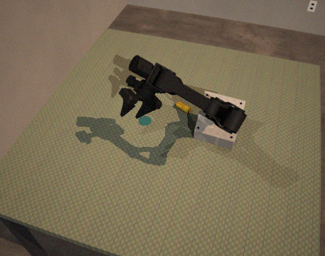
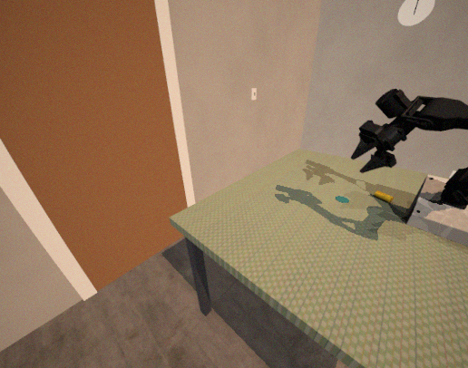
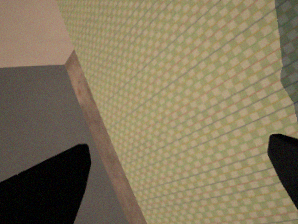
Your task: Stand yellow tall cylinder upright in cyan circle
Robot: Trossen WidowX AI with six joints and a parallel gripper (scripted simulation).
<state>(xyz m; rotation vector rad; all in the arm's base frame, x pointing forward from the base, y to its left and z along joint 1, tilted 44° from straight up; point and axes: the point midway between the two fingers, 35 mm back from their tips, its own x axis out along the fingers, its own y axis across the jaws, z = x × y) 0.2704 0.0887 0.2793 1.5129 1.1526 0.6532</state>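
The yellow cylinder lies on its side on the green table, close to the robot's base; it also shows in the exterior view. The cyan circle is a flat disc on the table a short way from the cylinder, seen also in the exterior view. My gripper is open and empty, held well above the table, apart from both. The wrist view shows only the two dark fingertips, the table top and its edge; neither the cylinder nor the circle is in it.
The arm's grey base block stands right beside the cylinder. The table's left edge drops to the floor near a wall and an orange door.
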